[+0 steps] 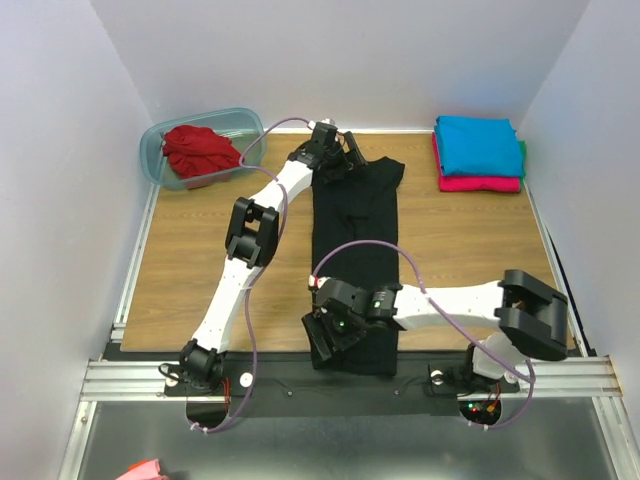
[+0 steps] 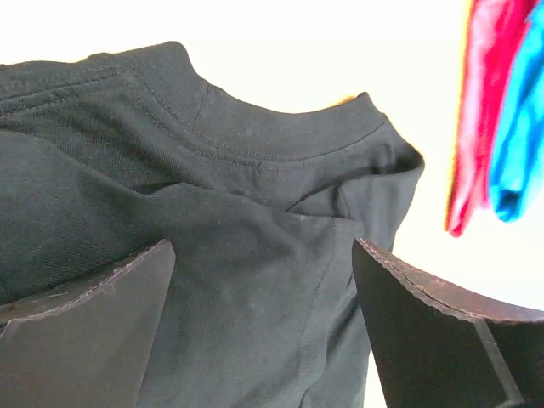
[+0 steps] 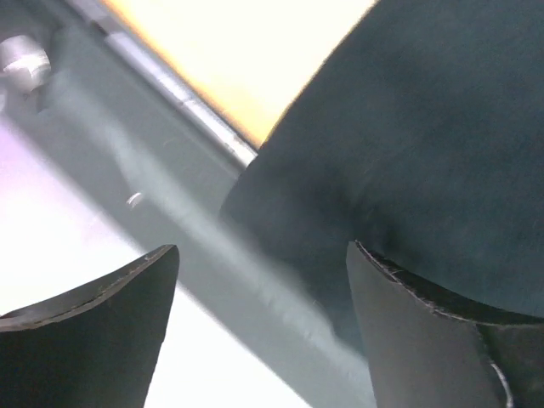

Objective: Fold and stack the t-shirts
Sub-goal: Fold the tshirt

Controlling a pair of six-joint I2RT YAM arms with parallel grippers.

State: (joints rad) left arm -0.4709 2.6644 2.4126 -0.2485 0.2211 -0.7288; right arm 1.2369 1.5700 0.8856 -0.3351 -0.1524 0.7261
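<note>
The wooden counter (image 1: pixel 200 250) is carrying everything. The black t-shirt (image 1: pixel 355 230) is lying down its middle as a long narrow strip, collar at the far end and hem at the near edge. At the far left corner the translucent tub (image 1: pixel 155 150) is holding the crumpled red t-shirt (image 1: pixel 200 150). At the far right the folded turquoise t-shirt (image 1: pixel 478 143) is resting on the magenta t-shirt (image 1: pixel 480 184). The left tool (image 2: pixel 263 255) is hovering wide apart over the collar. The right tool (image 3: pixel 263 255) is gaping wide at the hem, gripping nothing.
</note>
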